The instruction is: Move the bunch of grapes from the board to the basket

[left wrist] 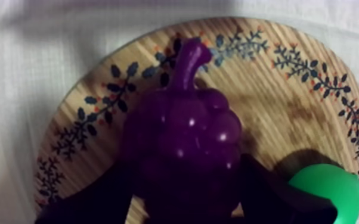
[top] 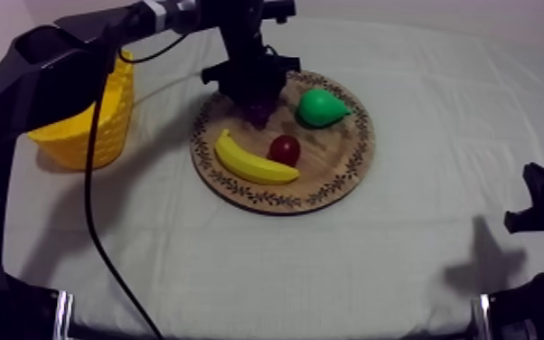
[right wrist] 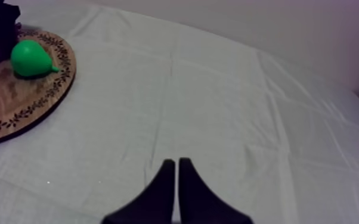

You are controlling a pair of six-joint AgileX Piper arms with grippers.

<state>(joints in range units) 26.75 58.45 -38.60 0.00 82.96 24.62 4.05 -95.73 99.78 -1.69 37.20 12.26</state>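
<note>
Robot lab setup here: black arm (top: 32, 81) looming over a cloth-draped desk (top: 402, 253), plain bare wall (right wrist: 247, 30) behind.

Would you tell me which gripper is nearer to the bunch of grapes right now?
Left. The left gripper is closed round the bunch of grapes on the wooden board; the right gripper lies shut over bare cloth, well away from the board.
</note>
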